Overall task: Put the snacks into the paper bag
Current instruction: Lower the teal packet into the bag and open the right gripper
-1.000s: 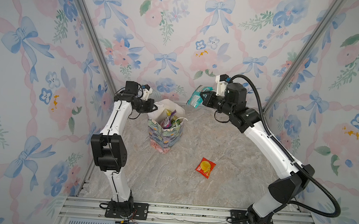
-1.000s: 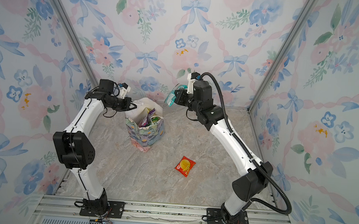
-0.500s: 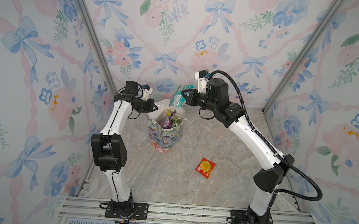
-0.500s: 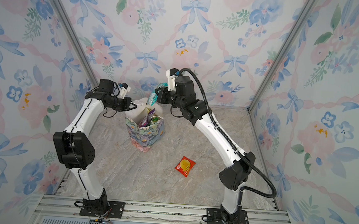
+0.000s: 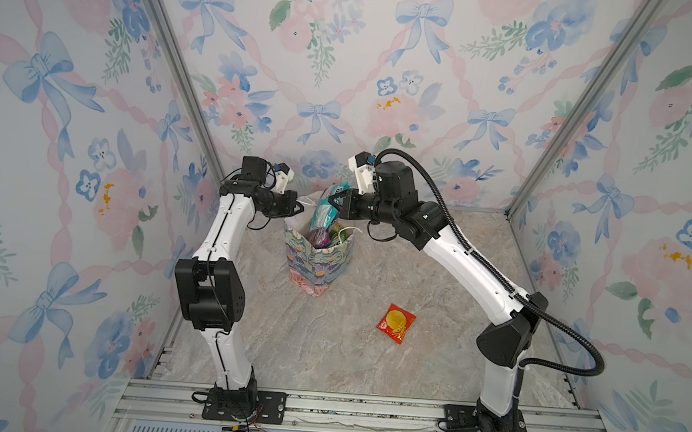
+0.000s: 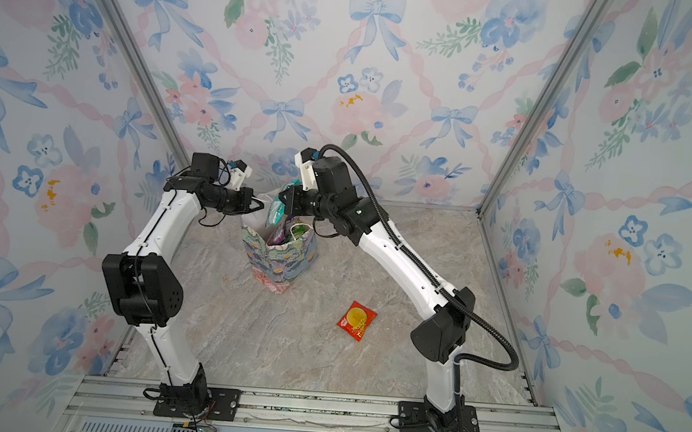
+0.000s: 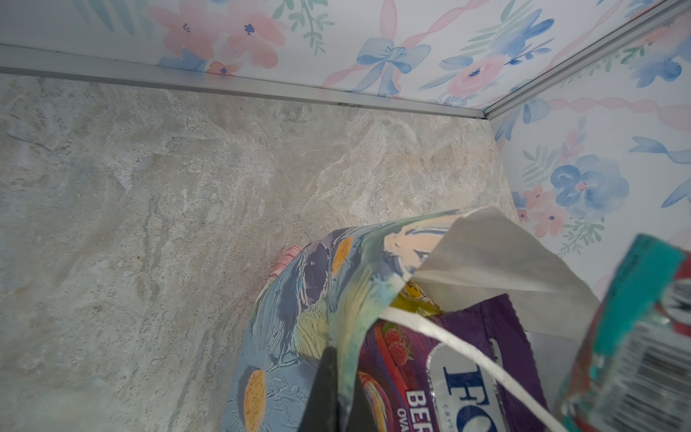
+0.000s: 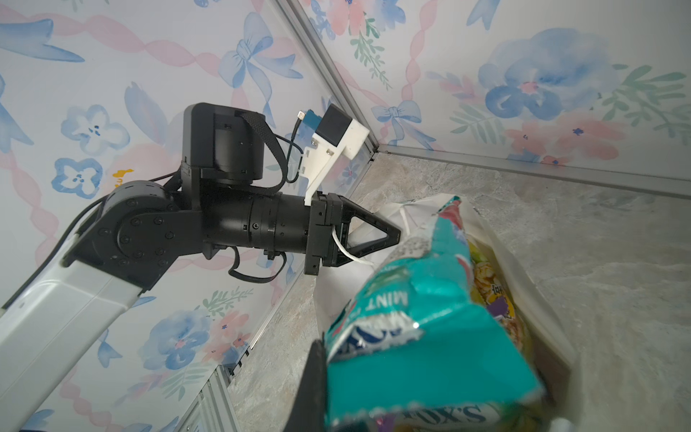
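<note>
Left wrist | paper bag (image 7: 291, 318) holds purple packet (image 7: 497, 323) | teal packet (image 7: 643, 284) over mouth

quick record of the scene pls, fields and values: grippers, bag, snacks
left gripper: shut on the paper bag's rim
right gripper: shut on the teal packet, which hangs over the bag's mouth
paper bag: upright on the table, purple packet and others inside
red packet: flat on the table, apart from the bag, untouched
not yet in the bag: teal packet, red packet
</note>
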You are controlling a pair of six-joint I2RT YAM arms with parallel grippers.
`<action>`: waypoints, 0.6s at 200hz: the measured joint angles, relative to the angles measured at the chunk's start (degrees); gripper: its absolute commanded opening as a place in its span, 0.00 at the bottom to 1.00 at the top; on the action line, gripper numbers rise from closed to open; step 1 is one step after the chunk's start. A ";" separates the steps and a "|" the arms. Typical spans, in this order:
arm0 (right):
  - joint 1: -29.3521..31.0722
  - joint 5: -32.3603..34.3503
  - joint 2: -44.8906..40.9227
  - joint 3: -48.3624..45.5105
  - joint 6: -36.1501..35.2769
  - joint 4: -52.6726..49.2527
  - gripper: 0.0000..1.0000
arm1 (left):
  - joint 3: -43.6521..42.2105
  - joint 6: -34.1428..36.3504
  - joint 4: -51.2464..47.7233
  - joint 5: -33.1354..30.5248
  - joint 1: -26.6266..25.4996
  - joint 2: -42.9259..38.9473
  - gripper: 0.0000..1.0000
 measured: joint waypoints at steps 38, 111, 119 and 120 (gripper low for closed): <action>0.00 -0.57 0.13 0.00 0.00 -1.77 0.00 | 0.00 -0.02 0.00 0.00 0.00 0.00 0.00; 0.00 -0.33 5.49 1.09 -1.01 -3.37 0.00 | 0.00 0.00 0.00 0.00 0.00 -0.02 0.00; 0.00 -0.20 6.29 1.31 -1.05 -3.78 0.00 | 0.00 0.00 0.00 0.00 -0.02 -0.02 0.00; 0.00 -0.20 6.36 1.31 -1.05 -3.80 0.00 | 0.00 -0.02 0.00 0.00 -0.02 -0.02 0.00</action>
